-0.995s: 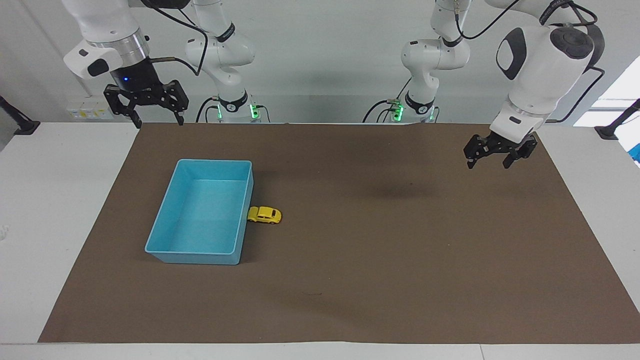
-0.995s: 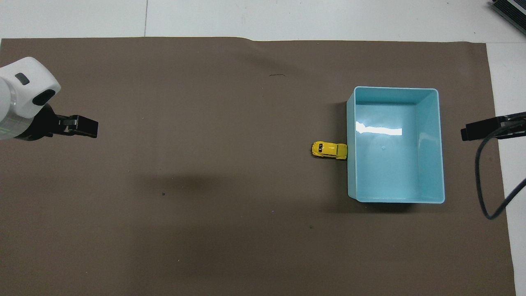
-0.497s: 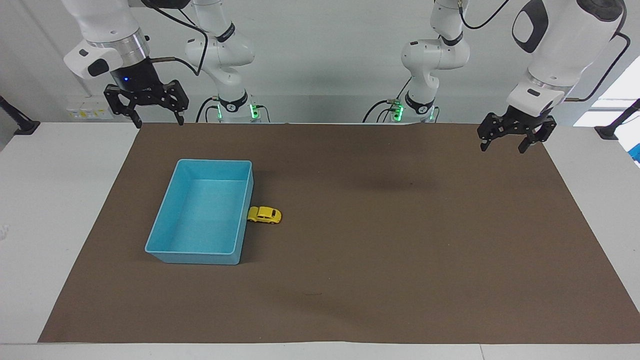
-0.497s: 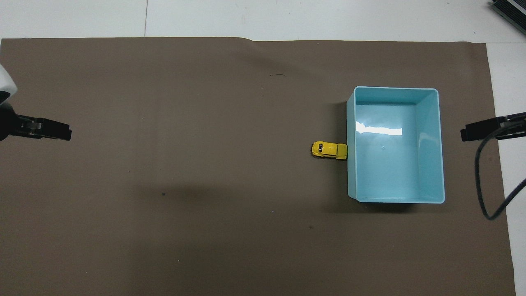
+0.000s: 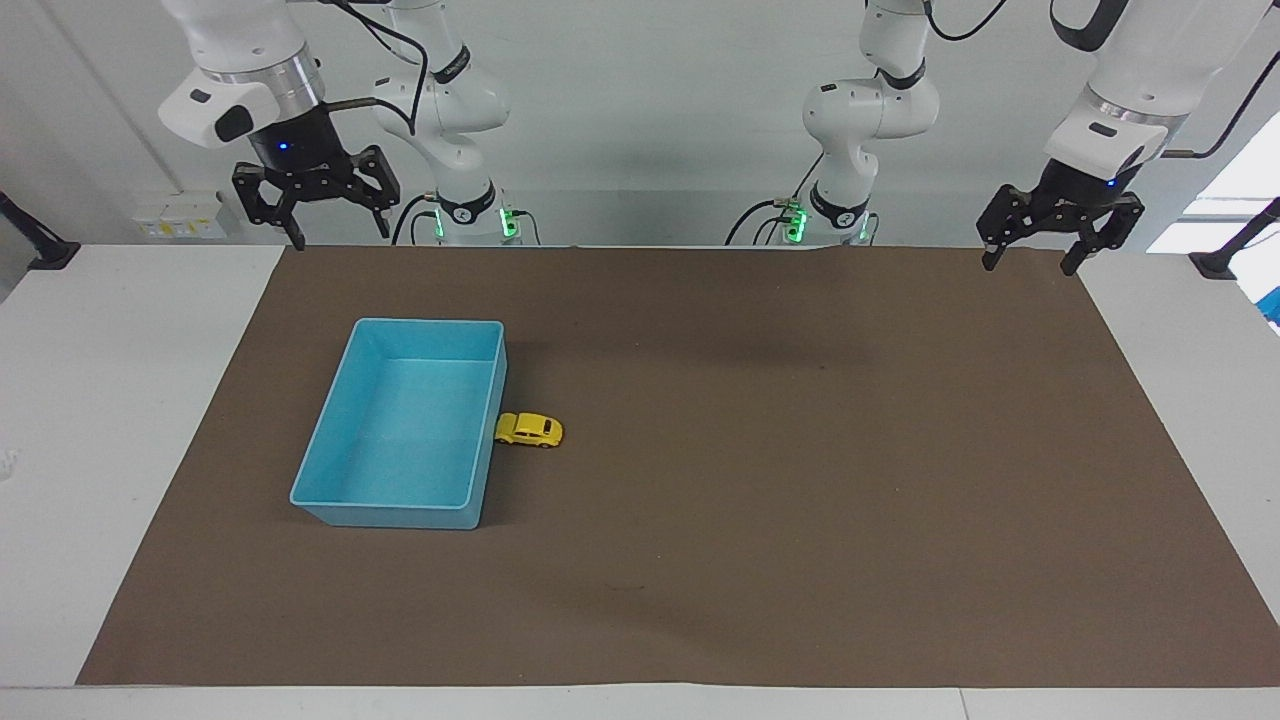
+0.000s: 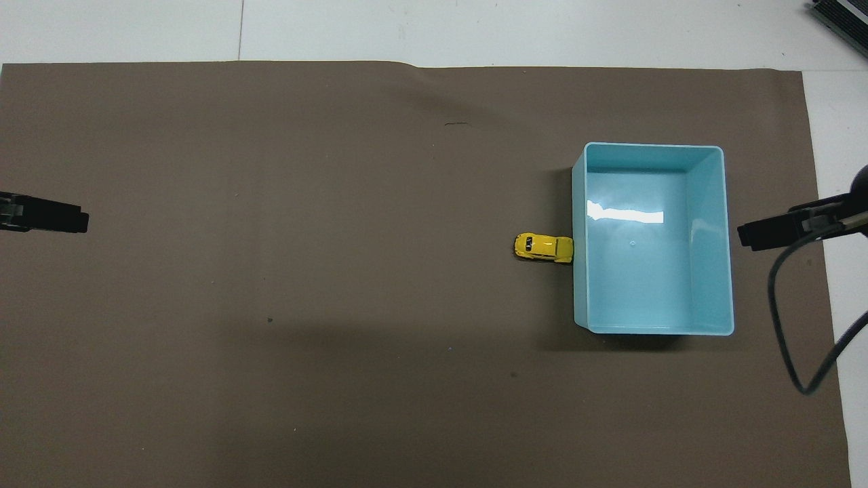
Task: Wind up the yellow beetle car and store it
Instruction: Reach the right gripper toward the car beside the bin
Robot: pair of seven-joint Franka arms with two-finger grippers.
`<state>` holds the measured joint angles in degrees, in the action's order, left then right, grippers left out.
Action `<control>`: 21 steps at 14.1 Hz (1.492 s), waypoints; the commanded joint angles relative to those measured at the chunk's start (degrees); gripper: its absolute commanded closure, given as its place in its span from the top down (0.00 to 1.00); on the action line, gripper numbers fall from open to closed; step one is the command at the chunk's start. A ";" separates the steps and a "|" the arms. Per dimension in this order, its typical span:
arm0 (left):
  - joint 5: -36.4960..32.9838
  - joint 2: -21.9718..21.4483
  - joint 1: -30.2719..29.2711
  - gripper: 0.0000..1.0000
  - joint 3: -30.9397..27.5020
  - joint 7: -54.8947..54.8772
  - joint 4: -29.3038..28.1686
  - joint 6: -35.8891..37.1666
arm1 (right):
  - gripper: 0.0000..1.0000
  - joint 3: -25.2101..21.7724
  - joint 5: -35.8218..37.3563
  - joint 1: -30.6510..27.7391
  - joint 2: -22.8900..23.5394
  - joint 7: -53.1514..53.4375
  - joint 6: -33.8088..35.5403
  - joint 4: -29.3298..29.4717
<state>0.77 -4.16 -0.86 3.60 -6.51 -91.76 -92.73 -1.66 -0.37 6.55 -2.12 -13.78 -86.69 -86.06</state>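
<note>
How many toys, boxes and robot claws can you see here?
Tiny bright-yellow toy beetle car: 1
Light-blue plastic rectangular bin: 1
Black two-finger robot claws: 2, the left claw and the right claw
Total: 4

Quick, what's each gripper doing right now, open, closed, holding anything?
Left gripper: open, empty, up over the middle of the mat's left side.
Right gripper: open, empty, up over the mat's edge near its own base.
</note>
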 commanded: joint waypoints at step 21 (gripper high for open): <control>1.16 -0.50 -0.54 1.00 -0.18 1.85 -0.18 1.67 | 1.00 4.21 1.69 9.45 11.60 -63.38 -24.92 -15.62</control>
<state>1.45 -4.13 -0.99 3.28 -5.02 -91.89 -91.99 2.34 0.30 16.84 10.16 -74.27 -109.06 -98.07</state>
